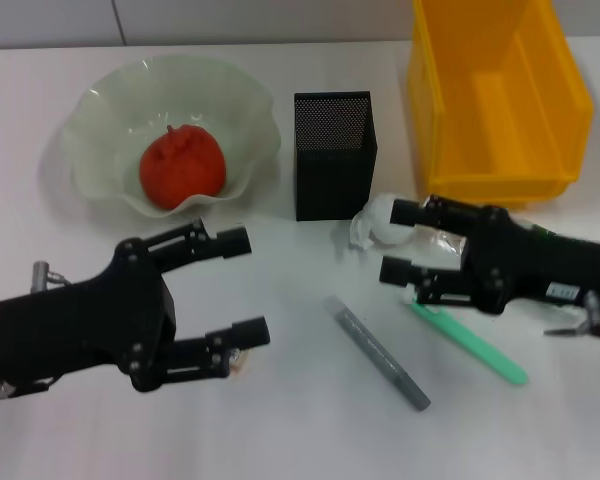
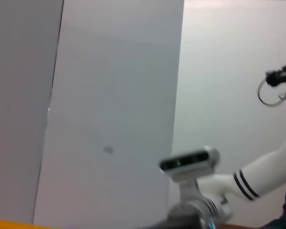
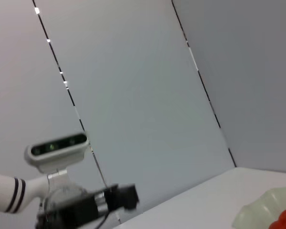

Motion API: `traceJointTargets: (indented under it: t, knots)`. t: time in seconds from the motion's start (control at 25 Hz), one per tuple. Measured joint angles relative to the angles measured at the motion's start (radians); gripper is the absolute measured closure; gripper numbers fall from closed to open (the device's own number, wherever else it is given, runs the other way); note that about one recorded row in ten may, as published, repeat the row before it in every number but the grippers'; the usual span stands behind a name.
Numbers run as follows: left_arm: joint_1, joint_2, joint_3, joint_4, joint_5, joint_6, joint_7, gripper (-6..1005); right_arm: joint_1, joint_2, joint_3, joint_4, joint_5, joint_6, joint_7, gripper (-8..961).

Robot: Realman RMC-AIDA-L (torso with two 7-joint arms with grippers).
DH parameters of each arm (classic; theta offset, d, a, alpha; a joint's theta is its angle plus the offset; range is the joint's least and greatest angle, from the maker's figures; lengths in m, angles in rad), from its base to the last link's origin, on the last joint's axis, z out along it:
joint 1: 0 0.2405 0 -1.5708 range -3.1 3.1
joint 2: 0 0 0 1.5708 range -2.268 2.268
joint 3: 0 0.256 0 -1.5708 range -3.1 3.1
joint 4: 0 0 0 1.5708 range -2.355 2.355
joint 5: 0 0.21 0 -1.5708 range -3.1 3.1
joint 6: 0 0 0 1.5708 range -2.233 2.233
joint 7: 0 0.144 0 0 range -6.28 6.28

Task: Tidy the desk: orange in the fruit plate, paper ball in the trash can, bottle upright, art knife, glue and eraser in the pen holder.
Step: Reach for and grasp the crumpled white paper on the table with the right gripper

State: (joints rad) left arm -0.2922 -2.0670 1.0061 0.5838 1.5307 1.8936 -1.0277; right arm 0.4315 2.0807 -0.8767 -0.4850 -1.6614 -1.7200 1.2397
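Orange (image 1: 183, 166) in fruit plate (image 1: 102, 118), paper ball (image 1: 377, 223) out on the desk (image 1: 300, 430)
Right gripper (image 1: 398, 243) spread wide beside the paper ball, before the yellow trash can (image 1: 492, 100) at far right edge; left gripper (image 1: 242, 286) released, gaping near the front left; black pen holder (image 1: 334, 154) standing mid-desk toward the far edge

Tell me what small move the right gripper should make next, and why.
Probably turn the right gripper down and lower it toward the paper ball: its open fingers are still well above that wad beside the pen holder, the trash can stands just behind, and the orange already sits in the fruit plate.
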Motion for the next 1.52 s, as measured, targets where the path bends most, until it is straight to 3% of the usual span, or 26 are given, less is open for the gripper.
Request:
traceJointTargets:
  t: [0.12,0.16,0.24,0.28,0.44,0.56,0.72,0.8,0.92,1.16,1.52]
  knots:
    - [0.0,0.0,0.0,-0.008,0.013,-0.005,0.0,211,0.002,-0.002,-0.005,-0.145,-0.008,-0.012,0.197,150]
    - [0.001,-0.001,0.0,-0.018,0.014,-0.012,0.0,202,0.003,-0.002,-0.003,-0.264,-0.019,-0.012,0.34,151]
    - [0.001,-0.001,0.0,-0.023,0.014,-0.017,0.0,202,0.003,-0.002,-0.001,-0.311,-0.023,-0.012,0.392,152]
    - [0.001,-0.001,0.0,-0.028,0.015,-0.029,0.001,203,0.005,-0.003,0.002,-0.423,-0.043,-0.01,0.521,153]
    - [0.003,-0.001,0.0,-0.035,0.016,-0.039,0.001,204,0.014,-0.005,0.003,-0.555,-0.089,-0.009,0.657,155]
    - [0.004,0.0,0.0,-0.039,0.021,-0.045,0.002,204,0.051,-0.007,0.003,-0.693,-0.212,-0.009,0.814,157]
    - [0.004,0.0,0.0,-0.039,0.024,-0.062,0.003,205,0.089,-0.009,-0.005,-0.776,-0.321,-0.019,0.92,160]
    - [0.004,-0.001,0.001,-0.04,0.024,-0.074,0.003,206,0.143,-0.01,-0.026,-0.859,-0.461,-0.039,1.041,161]
    - [0.004,-0.001,0.002,-0.04,0.025,-0.08,0.003,206,0.164,-0.01,-0.038,-0.874,-0.504,-0.053,1.075,163]
    - [0.003,0.001,0.005,-0.041,0.025,-0.106,0.003,208,0.283,-0.007,-0.143,-0.895,-0.707,-0.092,1.196,167]
    - [0.003,0.0,0.006,-0.045,0.025,-0.119,0.004,210,0.337,-0.004,-0.242,-0.864,-0.754,-0.022,1.212,172]
